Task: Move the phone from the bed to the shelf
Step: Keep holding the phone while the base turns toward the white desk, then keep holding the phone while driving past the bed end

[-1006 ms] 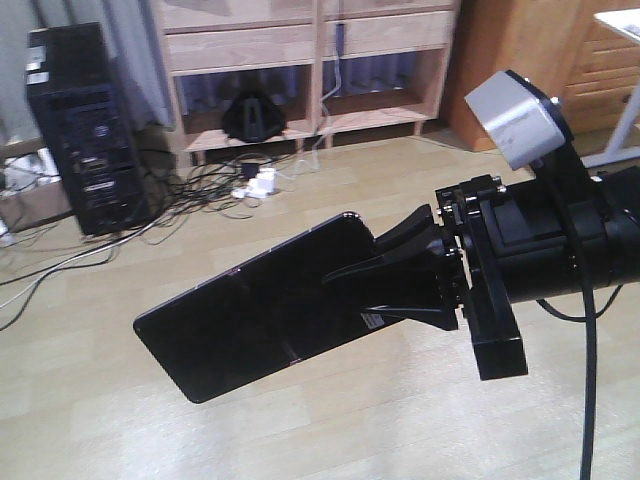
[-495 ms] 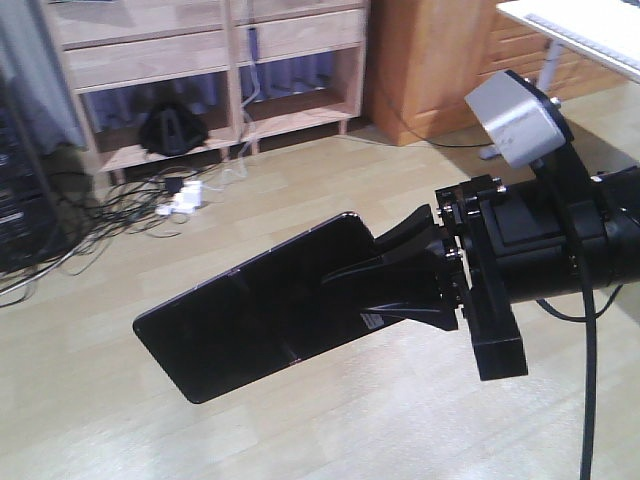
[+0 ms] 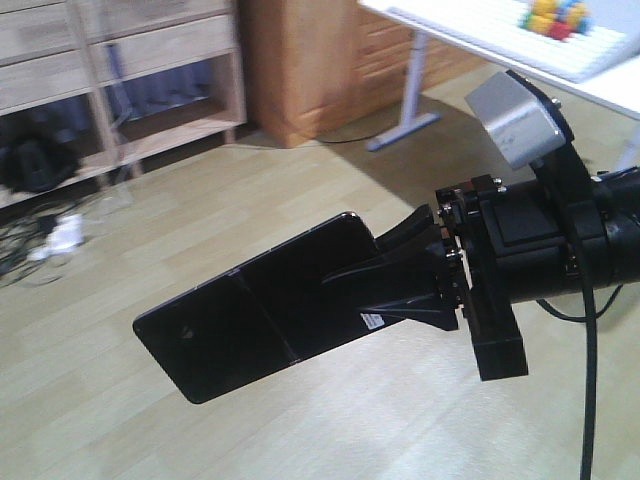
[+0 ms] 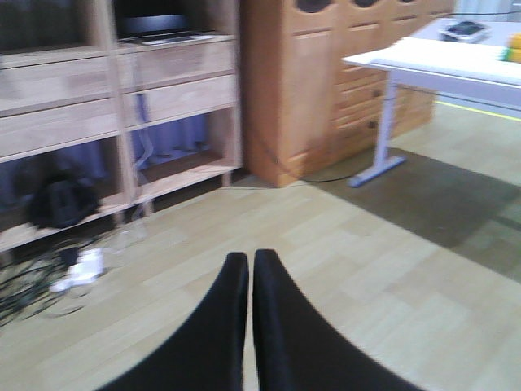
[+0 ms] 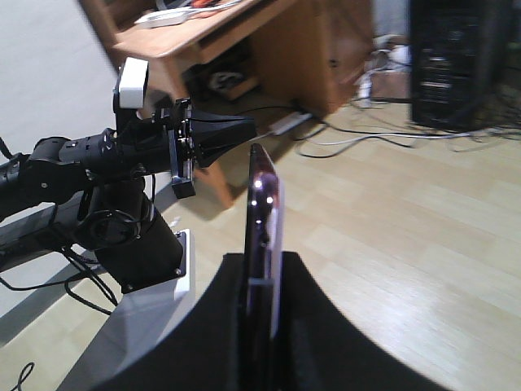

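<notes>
The phone [image 3: 240, 320], a glossy black slab with a mid crease, hangs over the floor with my right gripper [image 3: 352, 262] shut on its right end. The right wrist view shows the phone [image 5: 262, 204] edge-on, clamped between the two black fingers [image 5: 303, 326]. My left gripper [image 4: 247, 257] is shut on nothing and points at the floor. It also shows at the left of the right wrist view, where the left gripper [image 5: 244, 129] hangs in the air. The light wood shelf [image 3: 150, 60] stands at the far left, and the same shelf [image 4: 163, 81] faces the left wrist. The bed is out of view.
An orange-brown wooden cabinet [image 3: 300, 70] stands beside the shelf. A white table [image 3: 560, 60] with coloured blocks is at the right. Cables and a black bag [image 4: 61, 204] lie under the shelf. A black computer tower [image 5: 464, 57] and a brown desk [image 5: 269, 32] stand behind.
The whole front view has swung to the right: the shelf slid left, the computer tower left the frame, and the cabinet and white table came in. The phone stays held the same way.
</notes>
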Controlling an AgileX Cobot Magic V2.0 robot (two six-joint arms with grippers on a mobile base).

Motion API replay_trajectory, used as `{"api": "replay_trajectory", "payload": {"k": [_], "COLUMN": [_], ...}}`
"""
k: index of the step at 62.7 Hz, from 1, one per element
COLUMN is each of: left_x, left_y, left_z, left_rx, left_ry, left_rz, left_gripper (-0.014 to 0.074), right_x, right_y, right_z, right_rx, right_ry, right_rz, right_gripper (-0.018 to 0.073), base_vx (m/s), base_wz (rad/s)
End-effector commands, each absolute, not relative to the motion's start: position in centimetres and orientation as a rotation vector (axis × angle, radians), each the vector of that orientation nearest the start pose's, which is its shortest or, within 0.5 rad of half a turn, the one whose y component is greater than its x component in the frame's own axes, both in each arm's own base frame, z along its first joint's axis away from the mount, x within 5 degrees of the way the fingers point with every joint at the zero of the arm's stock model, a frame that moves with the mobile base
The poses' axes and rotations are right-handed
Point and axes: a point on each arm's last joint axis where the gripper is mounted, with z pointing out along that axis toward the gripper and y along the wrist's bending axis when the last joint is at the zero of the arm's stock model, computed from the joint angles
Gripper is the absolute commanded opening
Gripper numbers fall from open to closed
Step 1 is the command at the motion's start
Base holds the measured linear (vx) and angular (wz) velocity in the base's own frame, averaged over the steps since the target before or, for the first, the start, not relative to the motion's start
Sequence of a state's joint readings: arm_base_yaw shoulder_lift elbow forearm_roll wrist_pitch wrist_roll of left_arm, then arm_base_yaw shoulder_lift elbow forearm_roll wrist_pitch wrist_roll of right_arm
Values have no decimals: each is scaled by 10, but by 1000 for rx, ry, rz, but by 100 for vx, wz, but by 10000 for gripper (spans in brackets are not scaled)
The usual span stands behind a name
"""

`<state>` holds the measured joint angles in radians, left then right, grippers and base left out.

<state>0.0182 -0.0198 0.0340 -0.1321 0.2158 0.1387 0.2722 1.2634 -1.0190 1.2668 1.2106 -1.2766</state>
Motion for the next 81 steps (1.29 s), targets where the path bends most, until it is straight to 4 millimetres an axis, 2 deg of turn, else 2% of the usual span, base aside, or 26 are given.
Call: {"api": "replay_trajectory", "payload": {"k": [1,81], "left_x": [56,56], "left_y": [-1,-1], "left_z": [190,190], "left_rx": [0,0], "left_ry": [1629,1629], "left_rz": [-5,-5], "left_gripper": [1,1], "right_x": [188,188], "right_y": [141,141], "right_z": [377,377], "right_rx": [-1179,-1179], "right_ry": [1644,1644], "right_rz": [1310,1310], "right_gripper": [-1,-1], "base_vx": [14,17], "base_wz": [-55,-63]}}
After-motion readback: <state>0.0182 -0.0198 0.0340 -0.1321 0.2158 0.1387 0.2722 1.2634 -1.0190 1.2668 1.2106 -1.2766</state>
